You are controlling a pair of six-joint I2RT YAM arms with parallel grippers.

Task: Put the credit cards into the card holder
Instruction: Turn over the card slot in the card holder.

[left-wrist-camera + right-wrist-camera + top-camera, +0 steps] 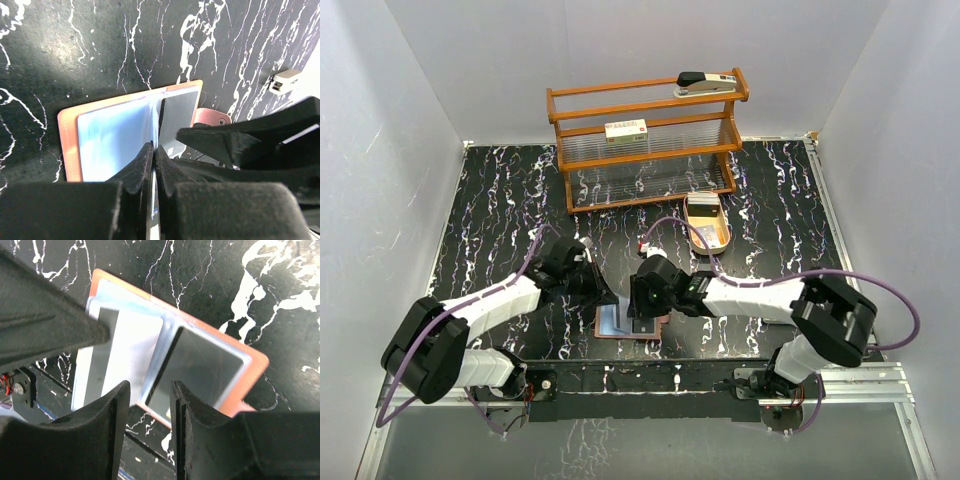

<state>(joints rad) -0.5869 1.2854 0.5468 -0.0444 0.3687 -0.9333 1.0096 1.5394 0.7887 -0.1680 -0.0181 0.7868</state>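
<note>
Card holder lies open at the near edge, between the arms. Left gripper is clenched on a pale credit card. Right gripper stands parted and empty. The card is probably light, stiff and slippery: pinch one edge.

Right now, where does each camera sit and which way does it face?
Top external: high behind the robot, looking down at the table; left arm and right arm show.
Left wrist: on that arm, facing down past the shut left pincer onto the card holder.
Right wrist: same, past the open right pincer.
Shared: all three see the card holder.
</note>
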